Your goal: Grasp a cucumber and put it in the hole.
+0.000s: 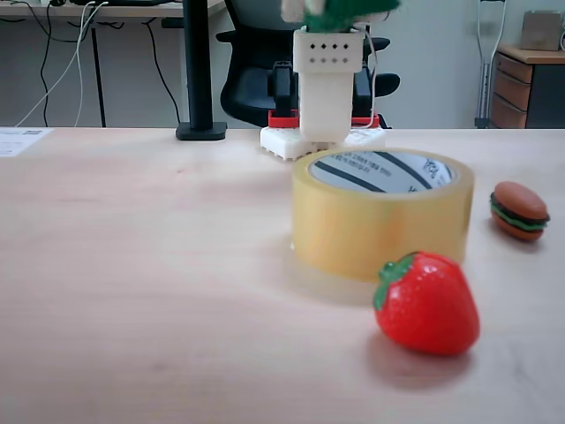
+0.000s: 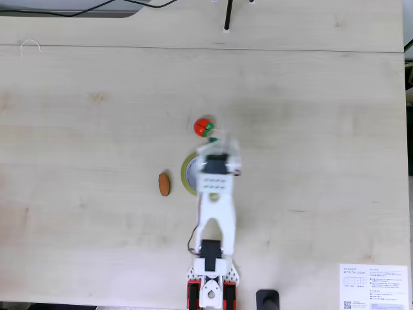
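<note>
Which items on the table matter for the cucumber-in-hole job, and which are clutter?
Job: yellowish translucent packing-tape roll with its round central hole; blurred dark green piece at the gripper, probably the toy cucumber.
Clutter: red plastic strawberry with green top; small toy hamburger; printed white paper sheet.

Wide open tabletop (image 2: 97, 129) on every side, nothing blocking there. Around the tape roll (image 1: 380, 225) it's tighter: the strawberry (image 1: 428, 303) sits just in front in a fixed view, the toy burger (image 1: 518, 210) near its right. The hole (image 1: 381, 170) gapes upward, unobstructed.
</note>
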Controlling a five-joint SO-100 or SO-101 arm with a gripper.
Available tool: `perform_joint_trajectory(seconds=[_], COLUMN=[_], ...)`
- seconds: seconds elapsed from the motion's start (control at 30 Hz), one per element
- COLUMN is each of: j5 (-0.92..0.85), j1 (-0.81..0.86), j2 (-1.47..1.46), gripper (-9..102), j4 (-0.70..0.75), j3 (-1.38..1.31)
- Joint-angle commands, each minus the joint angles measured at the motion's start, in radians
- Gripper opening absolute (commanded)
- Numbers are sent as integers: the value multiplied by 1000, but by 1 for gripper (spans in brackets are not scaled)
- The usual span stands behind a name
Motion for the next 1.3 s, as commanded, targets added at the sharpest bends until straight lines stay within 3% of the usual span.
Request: perform_joint_trajectory(seconds=[0.0,0.27,0.5,0.83,0.97,1.27], j5=[109,215,249,330,336,336], j1=[-51,-54,-54,-55,-54,-52], j2=[106,183,299,305,291,275], gripper=[1,1,3,9,11,31], j4=[52,35,-104,-293,-304,-305], j3=[-14,163,411,515,525,532])
